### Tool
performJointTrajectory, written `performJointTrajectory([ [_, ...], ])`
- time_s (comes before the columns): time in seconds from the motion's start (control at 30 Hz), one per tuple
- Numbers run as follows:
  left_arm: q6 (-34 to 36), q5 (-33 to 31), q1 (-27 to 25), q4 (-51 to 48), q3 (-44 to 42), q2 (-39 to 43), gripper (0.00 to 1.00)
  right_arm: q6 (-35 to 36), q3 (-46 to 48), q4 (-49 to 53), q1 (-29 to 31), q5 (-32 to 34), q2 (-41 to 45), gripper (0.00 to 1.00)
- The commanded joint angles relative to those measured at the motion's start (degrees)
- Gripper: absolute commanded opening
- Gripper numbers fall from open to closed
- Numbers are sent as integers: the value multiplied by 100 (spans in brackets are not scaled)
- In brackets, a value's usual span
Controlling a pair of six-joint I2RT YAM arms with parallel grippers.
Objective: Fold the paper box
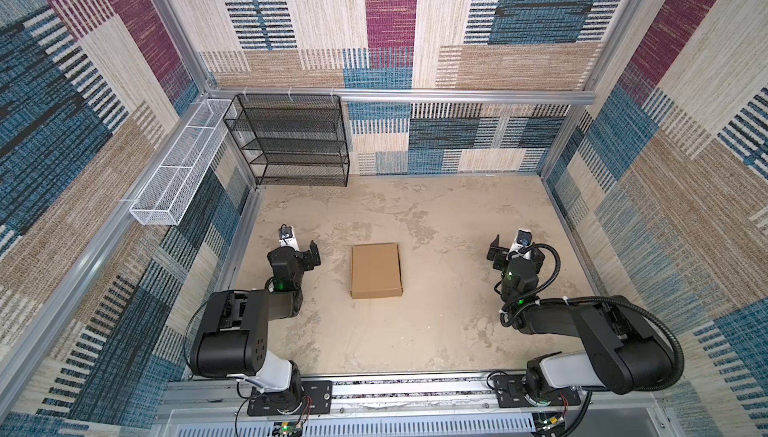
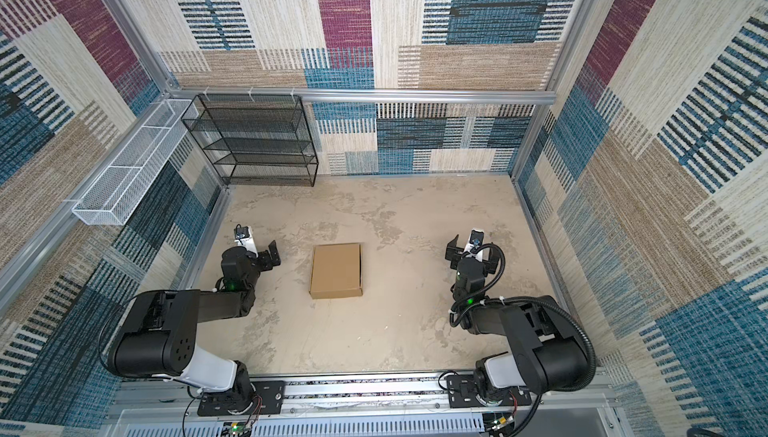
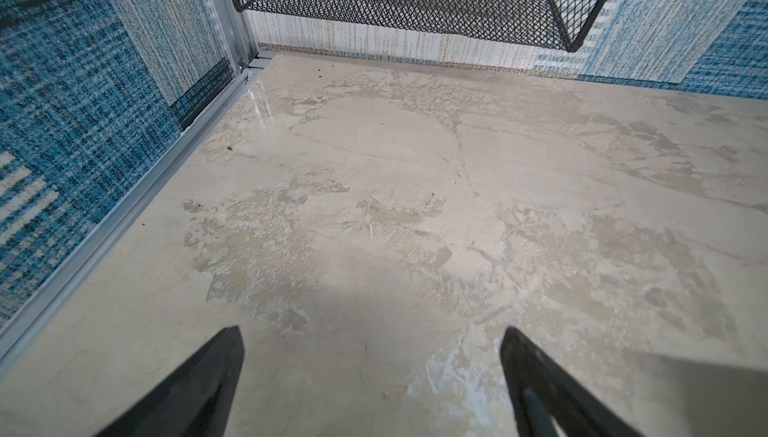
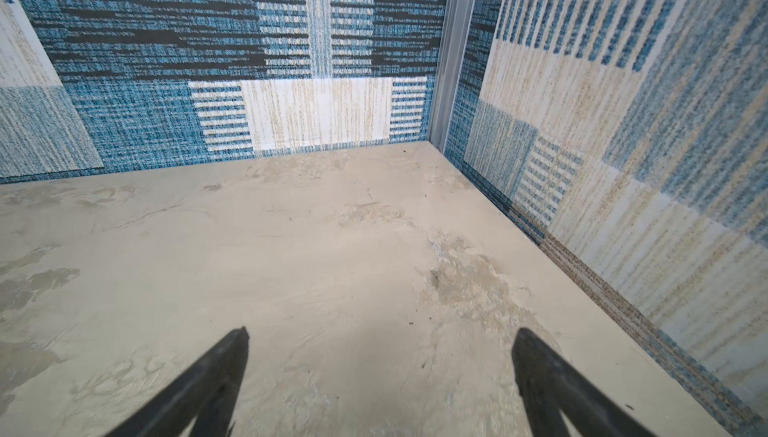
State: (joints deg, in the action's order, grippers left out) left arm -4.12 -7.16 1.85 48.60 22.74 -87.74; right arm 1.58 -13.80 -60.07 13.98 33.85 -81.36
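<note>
The paper box [image 1: 376, 270] [image 2: 336, 270] is a plain brown cardboard mailer. It lies folded shut and flat in the middle of the table in both top views. My left gripper [image 1: 301, 250] [image 2: 259, 250] hangs to its left, well apart from it, open and empty. My right gripper [image 1: 515, 248] [image 2: 473, 248] hangs farther off to its right, also open and empty. In the left wrist view the left gripper [image 3: 372, 339] shows only bare table between its spread fingers. The right wrist view shows the same for the right gripper [image 4: 380, 339]. The box is out of both wrist views.
A black mesh shelf rack [image 1: 291, 139] [image 3: 415, 2] stands against the back wall at the left. A white mesh basket [image 1: 178, 164] hangs on the left wall. Patterned walls close in the beige table [image 1: 436, 331] on three sides, and a metal rail [image 1: 415, 389] carries both arm bases at the front.
</note>
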Motion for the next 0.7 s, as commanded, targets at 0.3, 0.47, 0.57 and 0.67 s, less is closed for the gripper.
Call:
performJointTrajectory([
  [0.3,140,39,5,0,29,1,99,243,346,-1686,-500,-947,-379,100],
  [0.47,140,39,0,0,29,2,99,136,311,-1507,-696,-1416,-343,100],
  [0.57,140,43,5,0,29,2,99,47,273,-1389,-868,-1820,-343,99],
  [0.67,140,39,6,0,33,0,99,-35,273,-1345,-1039,-2187,-351,100],
])
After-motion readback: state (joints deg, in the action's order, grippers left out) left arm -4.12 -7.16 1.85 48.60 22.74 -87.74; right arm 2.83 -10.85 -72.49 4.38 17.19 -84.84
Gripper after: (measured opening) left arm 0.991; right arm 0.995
